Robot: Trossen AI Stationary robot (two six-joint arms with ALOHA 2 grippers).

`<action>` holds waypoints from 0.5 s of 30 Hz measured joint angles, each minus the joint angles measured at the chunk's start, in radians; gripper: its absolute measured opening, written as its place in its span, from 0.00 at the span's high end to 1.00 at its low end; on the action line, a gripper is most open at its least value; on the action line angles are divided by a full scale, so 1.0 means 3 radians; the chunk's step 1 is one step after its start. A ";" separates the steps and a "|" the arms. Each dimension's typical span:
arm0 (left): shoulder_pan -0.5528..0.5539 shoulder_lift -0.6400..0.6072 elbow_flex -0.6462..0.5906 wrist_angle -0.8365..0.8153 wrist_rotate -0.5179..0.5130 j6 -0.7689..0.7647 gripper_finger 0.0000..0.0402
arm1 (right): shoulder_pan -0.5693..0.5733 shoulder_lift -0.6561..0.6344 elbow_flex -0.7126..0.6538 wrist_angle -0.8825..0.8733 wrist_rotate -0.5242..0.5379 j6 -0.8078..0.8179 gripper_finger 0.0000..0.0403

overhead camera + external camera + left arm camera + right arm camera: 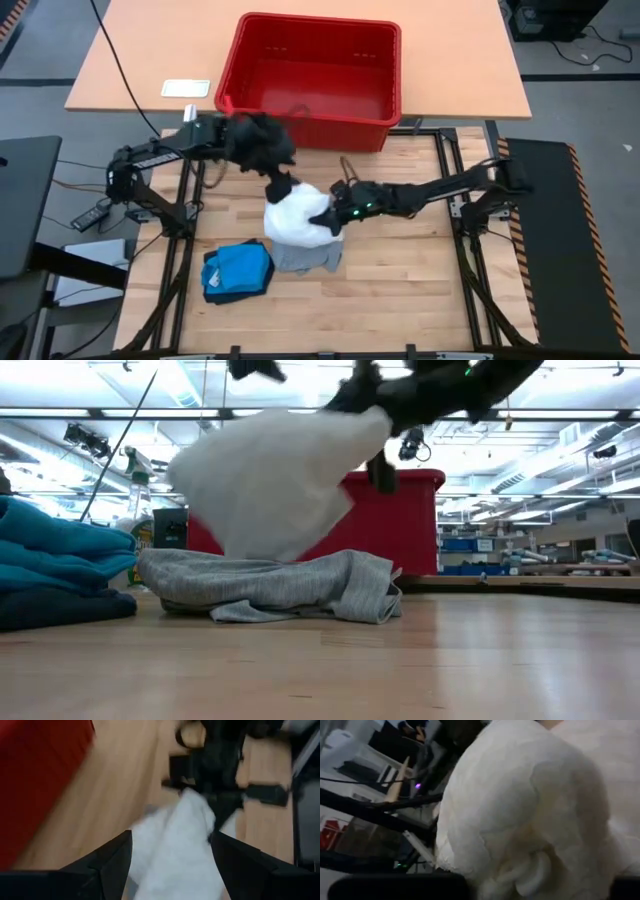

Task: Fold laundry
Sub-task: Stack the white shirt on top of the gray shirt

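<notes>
Left tool [278,184], upper left of centre in the high view, is open and empty above the white garment [296,220]; the right tool [330,213] is gripping its right edge at frame centre. The right tool alone is lifting it off the grey garment [280,586]; spreading it flat looks due next. The high view is showing the folded blue garment [240,270] lower left on the table [400,290]; the low view is showing the white cloth hanging clear of the table.

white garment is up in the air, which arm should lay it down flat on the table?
Probably the right: only the right hand grips the white garment, hanging above the grey garment. The right sits lower, nearer bare wooden table, so it should lead.
</notes>
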 joint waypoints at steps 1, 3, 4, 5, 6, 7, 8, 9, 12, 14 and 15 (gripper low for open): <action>-0.0029 0.0027 -0.0020 -0.0083 0.0004 -0.0003 0.32 | 0.0008 0.0085 0.0002 0.0034 0.0028 0.0014 0.78; -0.0081 0.0035 -0.0151 0.0059 0.0007 -0.0068 0.32 | 0.0024 0.0257 0.0000 0.0104 0.0051 0.0060 0.78; -0.0094 0.0021 -0.0249 0.0144 0.0011 -0.0108 0.32 | 0.0033 0.0338 0.0001 0.0154 0.0071 0.0076 0.78; -0.0100 0.0017 -0.0357 0.0198 0.0022 -0.0167 0.32 | 0.0036 0.0412 0.0002 0.0160 0.0078 0.0079 0.78; -0.0108 0.0013 -0.0482 0.0304 0.0025 -0.0196 0.32 | 0.0038 0.0486 0.0002 0.0161 0.0085 0.0081 0.78; -0.0119 0.0004 -0.0610 0.0427 0.0023 -0.0233 0.32 | 0.0048 0.0558 0.0002 0.0165 0.0124 0.0094 0.78; -0.0133 -0.0002 -0.0754 0.0508 0.0021 -0.0264 0.32 | 0.0055 0.0628 0.0002 0.0162 0.0168 0.0129 0.78; -0.0149 -0.0011 -0.0918 0.0584 0.0038 -0.0310 0.32 | 0.0057 0.0701 0.0002 0.0155 0.0191 0.0190 0.78; -0.0217 -0.0011 -0.1436 0.1101 0.0237 -0.0481 0.32 | 0.0059 0.0877 0.0002 0.0133 0.0192 0.0480 0.78; -0.0273 -0.0011 -0.1767 0.1333 0.0393 -0.0618 0.32 | 0.0073 0.0924 0.0002 0.0084 0.0193 0.0611 0.74; -0.0305 -0.0010 -0.1906 0.1460 0.0432 -0.0682 0.32 | 0.0081 0.0922 0.0003 0.0041 0.0205 0.0659 0.69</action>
